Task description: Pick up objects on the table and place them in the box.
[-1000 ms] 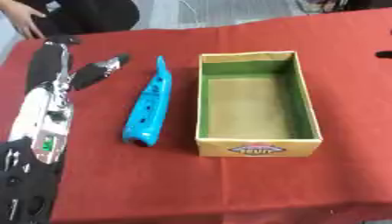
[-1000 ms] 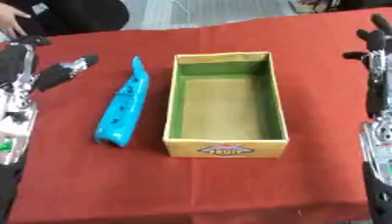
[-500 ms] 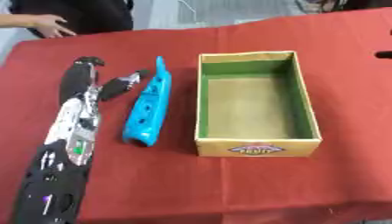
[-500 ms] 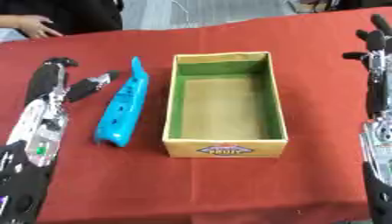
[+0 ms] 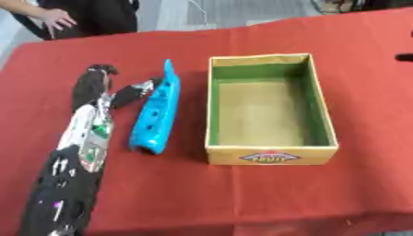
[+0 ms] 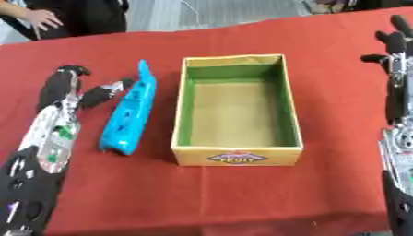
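A long blue plastic object [image 5: 157, 114] lies on the red tablecloth just left of the open cardboard box [image 5: 269, 152], whose green-lined inside holds nothing. My left hand [image 5: 95, 88] lies open beside the blue object's left edge, its thumb reaching toward the upper part of that object. It does not hold the object. Over at the right edge, my right hand [image 6: 393, 42] stands open with fingers up, apart from the box.
The red tablecloth [image 5: 242, 193] covers the whole table, with its front edge at the bottom of the view. A person stands behind the far left edge with a hand [image 5: 53, 18] resting near the table.
My left arm has moved right and down, bringing the hand up against the blue object. The blue object, box and right hand have stayed put.
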